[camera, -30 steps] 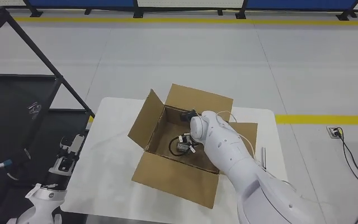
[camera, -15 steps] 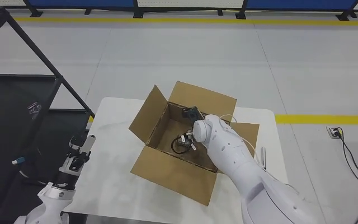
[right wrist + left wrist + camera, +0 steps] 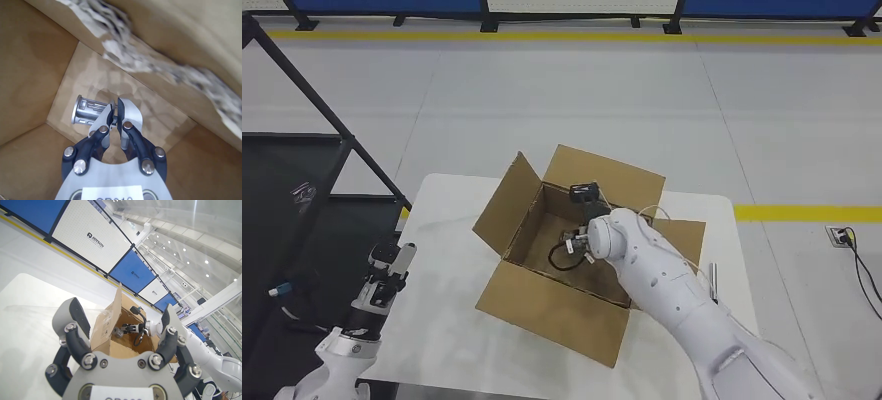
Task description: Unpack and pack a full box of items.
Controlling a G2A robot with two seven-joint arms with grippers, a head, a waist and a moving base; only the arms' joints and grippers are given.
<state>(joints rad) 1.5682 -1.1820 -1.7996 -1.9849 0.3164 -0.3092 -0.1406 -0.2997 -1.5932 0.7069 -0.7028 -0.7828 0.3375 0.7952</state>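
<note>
Nearest to me, my left gripper (image 3: 392, 262) hangs at the left edge of the bench (image 3: 442, 330), well apart from the box. Its fingers (image 3: 78, 313) are spread wide with nothing between them. Further in, the cardboard box (image 3: 552, 305) sits open in the middle of the bench. Its flaps are turned outward, and the left one stands up at a slant. My right arm comes down over the box's right side, and the right gripper (image 3: 115, 110) is up in its opening. Its fingers (image 3: 130, 111) are pinching one end of a grey metal cylinder (image 3: 85, 112), a flanged, slotted part held lying roughly level. The cylinder is well clear of the cardboard bottom. One inner wall beside the gripper has its paper facing torn ragged. Beyond the bench the pale floor runs out to a yellow line (image 3: 542, 36), with blue and white wall panels (image 3: 79, 239) behind it.
</note>
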